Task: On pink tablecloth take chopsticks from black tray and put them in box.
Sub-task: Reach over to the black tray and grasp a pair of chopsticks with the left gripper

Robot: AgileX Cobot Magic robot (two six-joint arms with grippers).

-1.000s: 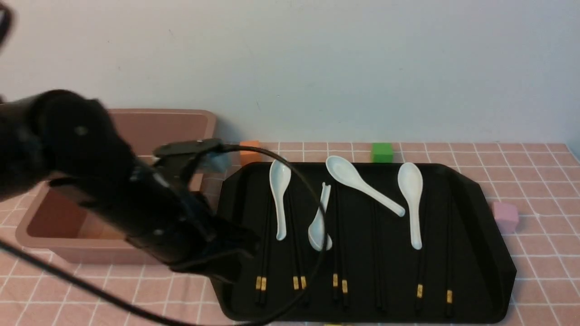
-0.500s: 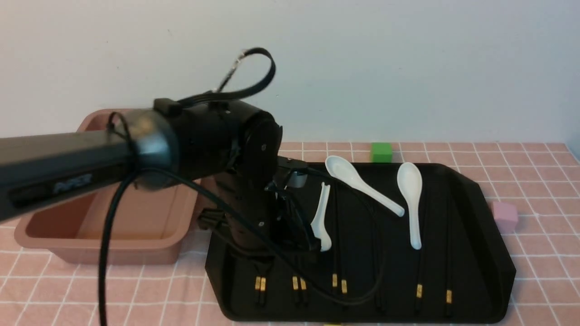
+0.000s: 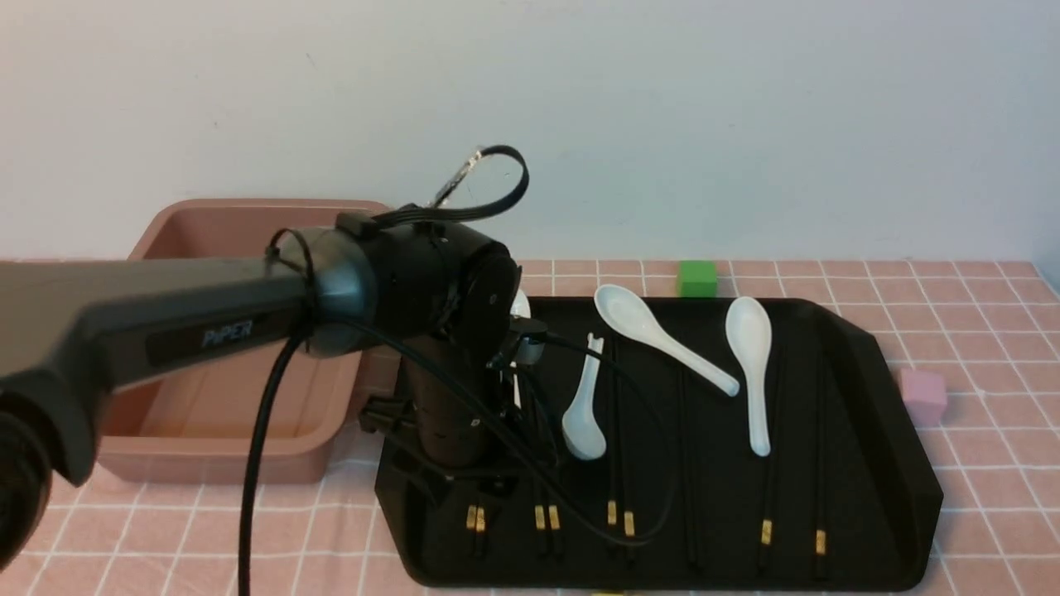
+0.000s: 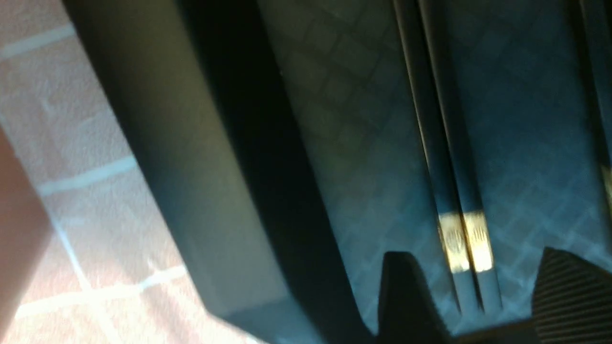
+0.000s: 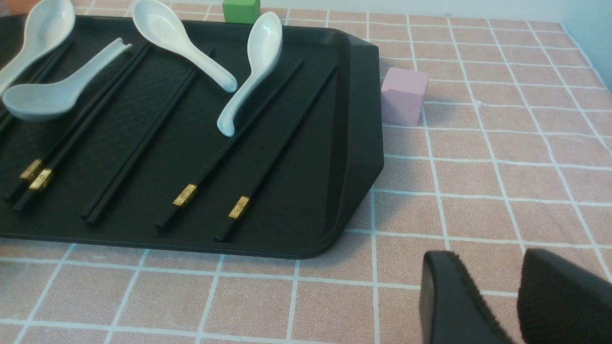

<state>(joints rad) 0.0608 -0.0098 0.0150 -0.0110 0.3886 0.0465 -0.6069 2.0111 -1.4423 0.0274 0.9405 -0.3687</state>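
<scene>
A surface is covered by a pink cloth (image 3: 994,372) that is ruled with thin white lines and slightly wrinkled. It is backed by a plain, pale bluish-white wall (image 3: 745,124).

The left claw (image 4: 478,255) is held low over the near left part of the black tray (image 3: 878,414), its fingers spread apart with nothing clamped. Between them, in the left wrist view, the gold-banded ends of two black chopsticks (image 4: 449,167) are framed; whether they are touched cannot be told. More chopsticks are laid in the tray to the right of this claw, running away from the near rim, mostly in pairs.

Four white spoons (image 3: 749,364) are also rested in the tray, beyond and to the right of the left claw. To that claw's left, a deep pinkish-brown box (image 3: 248,447) is placed on the cloth beside the tray, partly hidden by the left arm (image 3: 248,310).

Well beyond the left claw, a green cube (image 3: 697,279) is set behind the tray; to its far right, a pink cube (image 3: 922,397) is seen beside the rim. The right claw (image 5: 490,258) is shown over cloth, its fingers also parted and nothing gripped.
</scene>
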